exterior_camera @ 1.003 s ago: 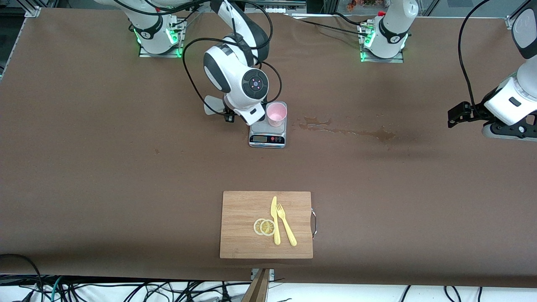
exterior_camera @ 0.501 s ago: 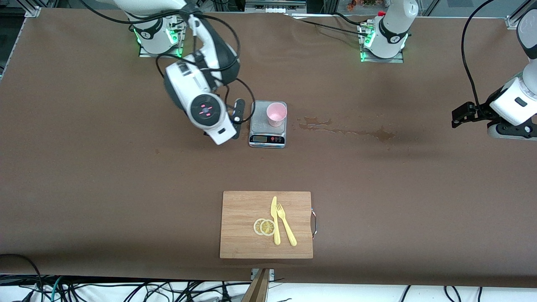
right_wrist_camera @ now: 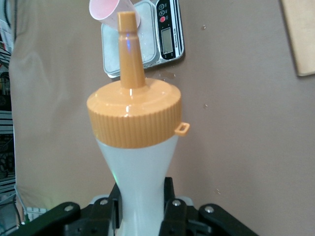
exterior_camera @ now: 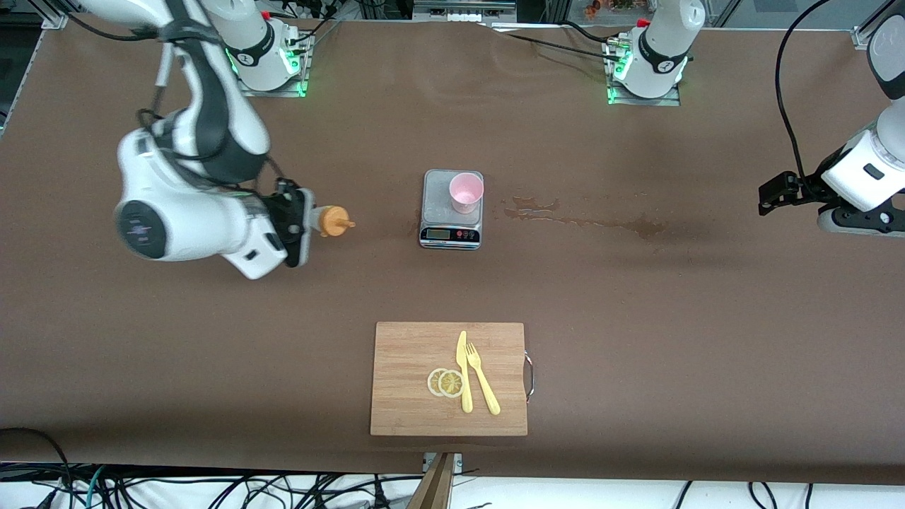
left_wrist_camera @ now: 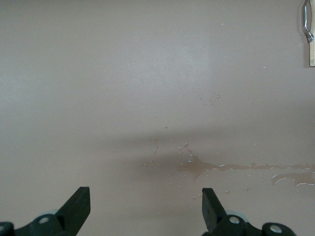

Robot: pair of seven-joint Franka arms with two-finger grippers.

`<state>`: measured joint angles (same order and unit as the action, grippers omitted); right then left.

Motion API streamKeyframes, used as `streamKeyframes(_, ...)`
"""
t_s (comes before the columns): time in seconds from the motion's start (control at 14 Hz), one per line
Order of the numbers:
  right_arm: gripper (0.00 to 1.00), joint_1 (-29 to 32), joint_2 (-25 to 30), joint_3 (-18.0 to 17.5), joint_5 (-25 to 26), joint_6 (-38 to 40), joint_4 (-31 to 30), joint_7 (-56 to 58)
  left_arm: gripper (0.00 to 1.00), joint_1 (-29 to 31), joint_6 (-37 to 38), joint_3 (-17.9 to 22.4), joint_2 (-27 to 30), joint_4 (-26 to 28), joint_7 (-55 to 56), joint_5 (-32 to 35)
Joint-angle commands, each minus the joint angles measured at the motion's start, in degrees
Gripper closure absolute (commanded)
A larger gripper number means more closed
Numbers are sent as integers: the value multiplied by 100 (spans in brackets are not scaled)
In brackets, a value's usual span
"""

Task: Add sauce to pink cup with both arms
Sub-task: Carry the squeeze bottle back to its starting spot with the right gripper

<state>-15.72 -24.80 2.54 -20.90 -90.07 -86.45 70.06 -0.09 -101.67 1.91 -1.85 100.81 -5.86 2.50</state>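
Observation:
The sauce bottle [exterior_camera: 331, 220] is whitish with an orange nozzle cap [right_wrist_camera: 134, 120]. My right gripper [exterior_camera: 300, 223] is shut on its squeezed body [right_wrist_camera: 142, 201]. The bottle lies sideways over bare table toward the right arm's end, and its nozzle points at the scale. The pink cup [exterior_camera: 466, 192] stands upright on the grey kitchen scale [exterior_camera: 438, 212]; in the right wrist view the cup [right_wrist_camera: 110, 10] shows past the nozzle tip. My left gripper [exterior_camera: 771, 192] waits high at the left arm's end of the table. It is open [left_wrist_camera: 145, 196] with nothing between its fingers.
A wet brown spill [exterior_camera: 587, 220] streaks the table between the scale and the left gripper, under the left wrist camera [left_wrist_camera: 206, 167]. A wooden cutting board [exterior_camera: 410, 382] nearer the front camera carries a yellow knife [exterior_camera: 463, 371], a fork [exterior_camera: 483, 382] and lemon slices [exterior_camera: 445, 382].
The right arm has swung from beside the scale toward its own end of the table. The sauce bottle now shows in its grip, turned sideways. The left arm has barely moved.

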Motion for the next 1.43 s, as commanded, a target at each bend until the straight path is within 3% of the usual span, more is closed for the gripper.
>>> streamKeyframes(0.0,69,568,475,-87,-361,156,-416,848,0,-8,33,-15,44,0,-108,-39)
streamKeyframes(0.36,69,1913,380,-87,-801,701,-470,3114,0,9,16,-68,53,35,-117,23)
streamKeyframes(0.72,69,2977,-436,-87,-1512,1027,-487,5276,0,9,-2,-77,53,27,-108,14)
streamKeyframes(1.0,69,3338,-1236,-78,-2224,1018,-470,6509,0,0,7,-77,53,9,-117,14)
streamKeyframes(1.36,67,3400,-2045,-43,-2849,965,-426,7046,0,-34,-2,-77,44,0,-91,14)
